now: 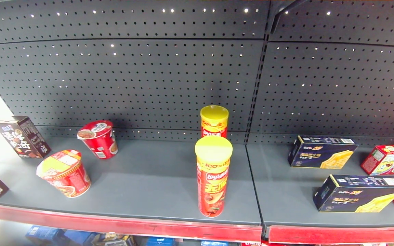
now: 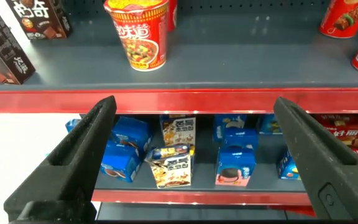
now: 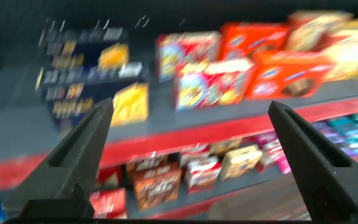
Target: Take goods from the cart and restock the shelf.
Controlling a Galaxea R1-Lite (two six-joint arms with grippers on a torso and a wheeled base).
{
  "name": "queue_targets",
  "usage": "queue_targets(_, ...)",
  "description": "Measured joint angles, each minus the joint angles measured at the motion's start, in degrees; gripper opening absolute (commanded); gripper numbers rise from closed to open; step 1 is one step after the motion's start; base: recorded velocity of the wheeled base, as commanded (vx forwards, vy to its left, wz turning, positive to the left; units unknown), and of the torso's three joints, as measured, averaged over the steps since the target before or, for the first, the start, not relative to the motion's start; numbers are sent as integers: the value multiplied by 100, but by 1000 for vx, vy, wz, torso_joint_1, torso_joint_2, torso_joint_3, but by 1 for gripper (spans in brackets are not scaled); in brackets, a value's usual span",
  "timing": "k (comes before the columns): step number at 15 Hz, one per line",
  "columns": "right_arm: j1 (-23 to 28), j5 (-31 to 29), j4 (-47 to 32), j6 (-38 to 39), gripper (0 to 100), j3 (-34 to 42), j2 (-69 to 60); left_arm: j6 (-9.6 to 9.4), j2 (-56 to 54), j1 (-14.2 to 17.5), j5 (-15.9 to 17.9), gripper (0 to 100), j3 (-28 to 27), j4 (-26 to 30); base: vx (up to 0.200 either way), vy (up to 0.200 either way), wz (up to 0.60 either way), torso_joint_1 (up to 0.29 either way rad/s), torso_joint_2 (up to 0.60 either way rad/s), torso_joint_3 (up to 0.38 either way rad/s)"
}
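Observation:
The grey shelf (image 1: 156, 177) with a red front lip carries two tall red chip cans with yellow lids, one near the front (image 1: 213, 176) and one behind it (image 1: 214, 121). Two red noodle cups (image 1: 65, 172) (image 1: 98, 138) stand to the left, with dark brown boxes (image 1: 22, 136) at the far left. My left gripper (image 2: 194, 158) is open and empty, facing the shelf's red lip (image 2: 179, 99) below a noodle cup (image 2: 138, 31). My right gripper (image 3: 191, 162) is open and empty, facing navy boxes (image 3: 95, 81) and red boxes (image 3: 241, 68).
On the right shelf section lie navy boxes (image 1: 322, 152) (image 1: 357, 193) and red snack boxes (image 1: 388, 159). A lower shelf holds blue and brown boxes (image 2: 176, 152). The perforated back panel (image 1: 149, 82) rises behind. Bare shelf lies between the cups and the cans.

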State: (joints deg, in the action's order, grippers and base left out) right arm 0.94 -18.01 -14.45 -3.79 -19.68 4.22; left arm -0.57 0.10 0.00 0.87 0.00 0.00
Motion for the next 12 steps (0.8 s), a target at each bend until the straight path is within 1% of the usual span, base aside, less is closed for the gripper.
queue_targets(3,-65,484,666,-154,100,965,-268,0,0,0,0,100,0,0,0,0,0,0,0,0)
queue_targets(5,-84,833,1452,-200,100,1558,-343,-2,-2,0,0,100,0,0,0,0,0,0,0,0)
queue_targets(7,-94,1176,1502,-132,100,1773,-375,-5,-2,0,2,100,0,0,0,0,0,0,0,0)
queue_targets(9,-104,1538,1507,-6,100,1830,-389,-5,-5,0,0,100,0,0,0,0,0,0,0,0)
queue_targets(12,-101,1623,1504,-17,100,1849,-400,-2,-5,0,2,100,0,0,0,0,0,0,0,0)
